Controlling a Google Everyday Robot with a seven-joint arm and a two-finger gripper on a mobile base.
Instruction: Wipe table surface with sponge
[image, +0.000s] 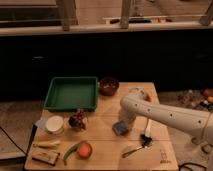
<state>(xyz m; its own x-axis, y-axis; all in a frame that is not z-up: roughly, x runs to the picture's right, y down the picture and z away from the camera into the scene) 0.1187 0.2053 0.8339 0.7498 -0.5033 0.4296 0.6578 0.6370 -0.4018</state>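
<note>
Camera view, nearest edge first: a tan-and-dark flat block (45, 158), an orange fruit (84, 150) and a green pepper-like vegetable (71, 151) are seen low on the table surface (107, 145), well to the left of the gripper (123, 124). A metal utensil (133, 149) lies just below and right of it. The gripper is lowered over the blue-grey sponge (120, 129) (contact appears made; whether the fingers are apart or clamped cannot be told). A white round container (55, 124) sits left; a green tray (71, 93) and dark bowl (108, 86) lie beyond.
</note>
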